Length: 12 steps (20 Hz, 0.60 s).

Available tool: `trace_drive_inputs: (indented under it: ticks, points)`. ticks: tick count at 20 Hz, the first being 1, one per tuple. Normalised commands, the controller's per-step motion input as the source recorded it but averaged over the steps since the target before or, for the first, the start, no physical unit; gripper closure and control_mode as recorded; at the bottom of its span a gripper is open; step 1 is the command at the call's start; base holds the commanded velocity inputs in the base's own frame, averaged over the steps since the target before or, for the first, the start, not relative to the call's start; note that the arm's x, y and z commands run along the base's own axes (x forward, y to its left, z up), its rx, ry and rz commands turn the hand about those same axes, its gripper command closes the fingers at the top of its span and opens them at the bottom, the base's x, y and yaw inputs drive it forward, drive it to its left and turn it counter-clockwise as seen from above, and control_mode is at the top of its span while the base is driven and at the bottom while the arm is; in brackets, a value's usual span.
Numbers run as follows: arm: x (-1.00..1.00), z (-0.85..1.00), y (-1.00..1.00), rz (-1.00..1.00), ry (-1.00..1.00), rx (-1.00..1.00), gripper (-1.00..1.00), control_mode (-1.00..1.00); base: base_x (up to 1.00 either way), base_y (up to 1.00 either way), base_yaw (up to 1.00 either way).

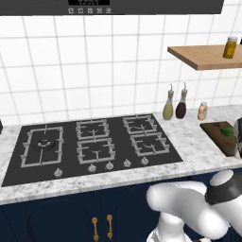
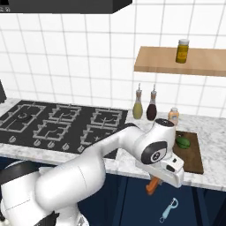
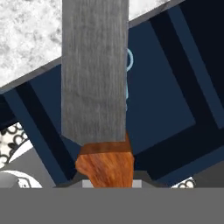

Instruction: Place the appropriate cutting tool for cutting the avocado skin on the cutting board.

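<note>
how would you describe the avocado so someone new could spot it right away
Find the stove, then follow the marble counter right, past the two bottles and the small jar, to the dark cutting board. The avocado lies on the board's far end, a small round green lump and the one thing on the board.

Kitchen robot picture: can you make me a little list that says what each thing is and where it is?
gripper: low in front of the counter edge, holding a knife
knife: grey blade, orange-brown wooden handle in the gripper
cutting board: dark brown, flat on the counter right of the stove
avocado: green, lying on the board
peeler: light blue, low in front of the dark blue cabinets
two bottles: upright by the tiled wall
jar: on the wooden shelf
</note>
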Motion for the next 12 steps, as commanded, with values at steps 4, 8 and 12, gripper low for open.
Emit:
trace_drive_inputs:
  ticks: [4,8,12]
  points:
    - [1.00,0.00,-0.42,0.00,0.00,0.01,1.00,-1.00,0.00,0.00,0.00]
    - [0.99,-0.04,-0.37,0.00,0.00,0.01,1.00,-1.00,0.00,0.00,0.00]
    - [0.95,-0.13,-0.37,0.00,0.00,0.00,1.00,-1.00,0.00,0.00,0.00]
